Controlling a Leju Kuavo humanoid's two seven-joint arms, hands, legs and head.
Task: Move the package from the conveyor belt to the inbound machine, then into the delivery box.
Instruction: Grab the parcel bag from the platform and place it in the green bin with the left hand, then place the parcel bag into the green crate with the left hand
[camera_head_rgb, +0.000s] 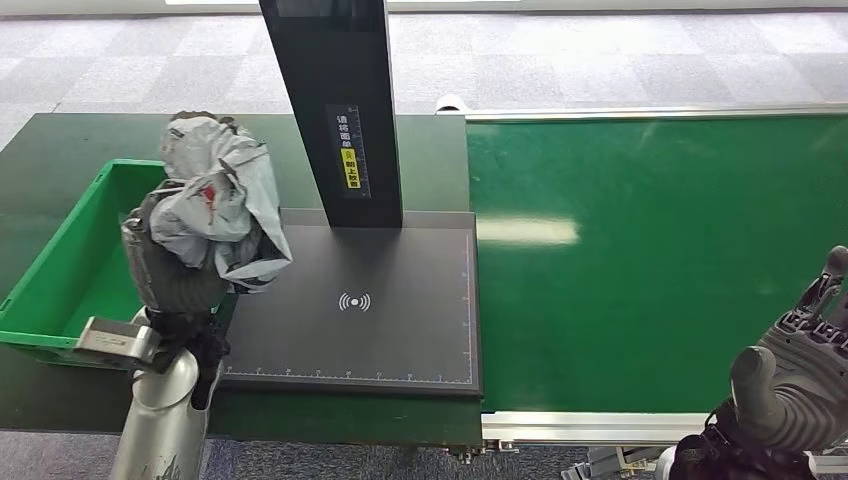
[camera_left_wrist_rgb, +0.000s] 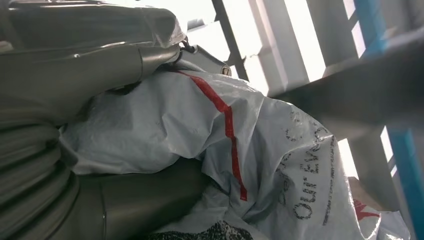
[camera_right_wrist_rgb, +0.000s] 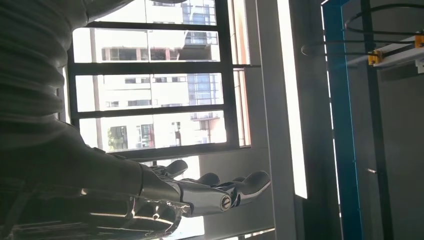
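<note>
One package, a crumpled grey mailer, sits clamped in the left hand, raised between the inbound machine and the green delivery box. The last step seems underway: carry it leftward over the box, then release. The right hand hangs empty, fingers apart.

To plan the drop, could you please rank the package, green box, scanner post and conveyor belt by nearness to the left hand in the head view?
1. Package, held in the left hand.
2. Green box, just beside it.
3. Scanner post, behind, toward the middle.
4. Conveyor belt, far side.
</note>
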